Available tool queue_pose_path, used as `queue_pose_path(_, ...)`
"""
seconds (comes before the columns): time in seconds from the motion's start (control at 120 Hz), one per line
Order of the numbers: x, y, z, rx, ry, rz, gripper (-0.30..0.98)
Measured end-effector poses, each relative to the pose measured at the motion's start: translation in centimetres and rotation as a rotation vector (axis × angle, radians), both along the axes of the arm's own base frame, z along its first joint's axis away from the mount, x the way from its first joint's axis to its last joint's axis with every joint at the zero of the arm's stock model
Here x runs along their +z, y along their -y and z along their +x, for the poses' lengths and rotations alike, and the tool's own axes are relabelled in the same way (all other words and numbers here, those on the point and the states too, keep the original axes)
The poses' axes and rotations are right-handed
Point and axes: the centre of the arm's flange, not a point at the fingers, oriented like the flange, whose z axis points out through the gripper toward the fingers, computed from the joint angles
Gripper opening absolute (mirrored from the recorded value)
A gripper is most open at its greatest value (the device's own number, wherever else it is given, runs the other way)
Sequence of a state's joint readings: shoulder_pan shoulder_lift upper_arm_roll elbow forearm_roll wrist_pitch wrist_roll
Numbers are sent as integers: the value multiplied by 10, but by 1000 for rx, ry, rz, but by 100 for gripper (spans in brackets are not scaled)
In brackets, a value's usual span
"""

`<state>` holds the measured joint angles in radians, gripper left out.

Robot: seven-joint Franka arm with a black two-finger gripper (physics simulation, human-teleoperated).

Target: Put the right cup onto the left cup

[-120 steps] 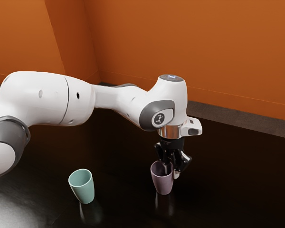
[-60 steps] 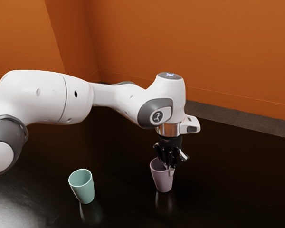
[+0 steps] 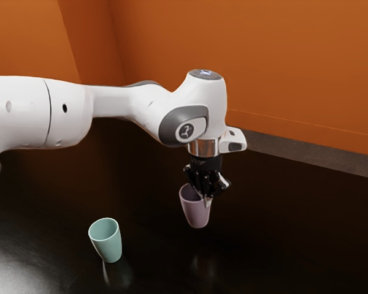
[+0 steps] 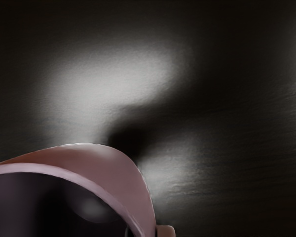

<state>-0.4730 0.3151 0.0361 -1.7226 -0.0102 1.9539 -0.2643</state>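
Observation:
My gripper is shut on the near-right wall of the pink-mauve cup in the exterior view, one finger inside the rim and one outside. This cup hangs upright, slightly tilted, above the table, its reflection lying apart below it. In the wrist view the mauve cup shows its rim and dark inside at the lower edge, with a fingertip beside it. The mint-green cup stands upright on the table, mouth up, toward the exterior view's left and lower than the mauve cup.
A dark glossy table lies under both cups. An orange wall rises behind it. The white arm reaches over the table from the exterior view's left, above the mint cup's level.
The mauve cup has risen off the table with my gripper and moved toward the exterior view's left. My fingers have closed in on its wall. The mint cup has not moved.

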Motion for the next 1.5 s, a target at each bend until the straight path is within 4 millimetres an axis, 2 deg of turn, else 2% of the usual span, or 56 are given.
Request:
queue_pose_path(0.208, 42, -21, -32, 17, 37, 26, -10)
queue_pose_path(0.708, 73, -85, -106, 162, 43, 48, -10)
queue_pose_path(1.008, 73, -108, -121, 253, 54, 90, -10)
queue_pose_path(1.258, 72, -131, -117, 348, 53, 104, -10)
queue_pose_path(1.5, 71, -141, -127, 424, 32, 107, -10)
